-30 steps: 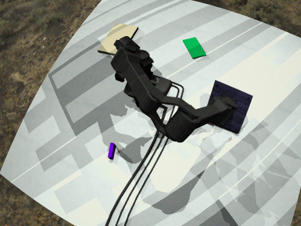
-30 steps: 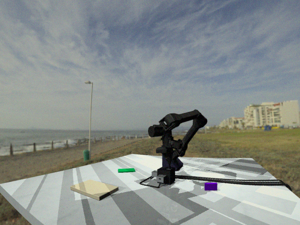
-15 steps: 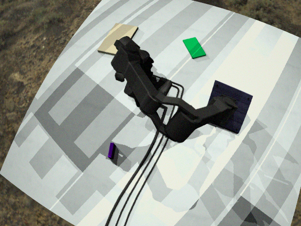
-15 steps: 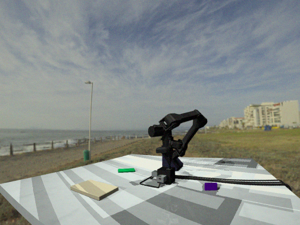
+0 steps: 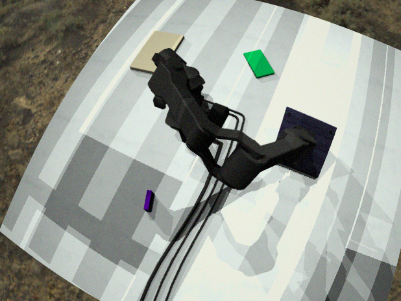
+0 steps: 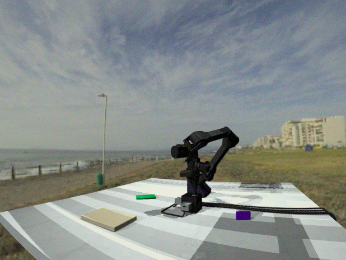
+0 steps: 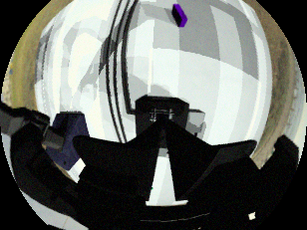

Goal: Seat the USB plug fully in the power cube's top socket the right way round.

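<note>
The black power cube (image 6: 193, 205) (image 7: 174, 107) stands near the middle of the table, mostly hidden under the arm in the top view (image 5: 220, 114). My gripper (image 6: 192, 192) (image 7: 163, 122) points straight down onto the cube's top. Its fingers are nearly together and shut on the USB plug (image 7: 161, 117), which shows only as a small grey piece between the fingertips at the cube's top face. I cannot tell how deep the plug sits or which way round it is.
Three black cables (image 5: 188, 233) (image 6: 266, 209) (image 7: 120, 34) run from the cube to the table edge. A purple block (image 5: 148, 200) (image 6: 243, 215) (image 7: 180, 14), a tan slab (image 5: 157, 50) (image 6: 108, 218) and a green card (image 5: 258, 63) (image 6: 145, 196) lie around. The arm's base stands on a dark blue plate (image 5: 321, 130).
</note>
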Controlling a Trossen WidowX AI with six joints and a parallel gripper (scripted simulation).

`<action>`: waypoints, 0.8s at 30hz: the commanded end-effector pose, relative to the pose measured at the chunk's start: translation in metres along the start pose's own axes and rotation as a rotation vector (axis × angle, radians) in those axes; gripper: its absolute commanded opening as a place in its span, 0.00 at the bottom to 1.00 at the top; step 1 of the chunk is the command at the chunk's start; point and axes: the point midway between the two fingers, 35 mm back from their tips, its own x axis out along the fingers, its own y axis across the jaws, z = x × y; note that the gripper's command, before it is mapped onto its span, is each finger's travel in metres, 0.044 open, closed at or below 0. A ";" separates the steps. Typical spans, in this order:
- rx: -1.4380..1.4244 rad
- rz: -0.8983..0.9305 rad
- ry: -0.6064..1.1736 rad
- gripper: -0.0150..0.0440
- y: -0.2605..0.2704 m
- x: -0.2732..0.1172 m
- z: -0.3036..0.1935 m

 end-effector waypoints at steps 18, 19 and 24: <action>0.000 0.000 0.000 0.42 0.000 0.000 0.000; 0.000 0.000 0.000 0.42 0.000 0.000 0.000; 0.000 0.000 0.000 0.42 0.000 0.000 0.000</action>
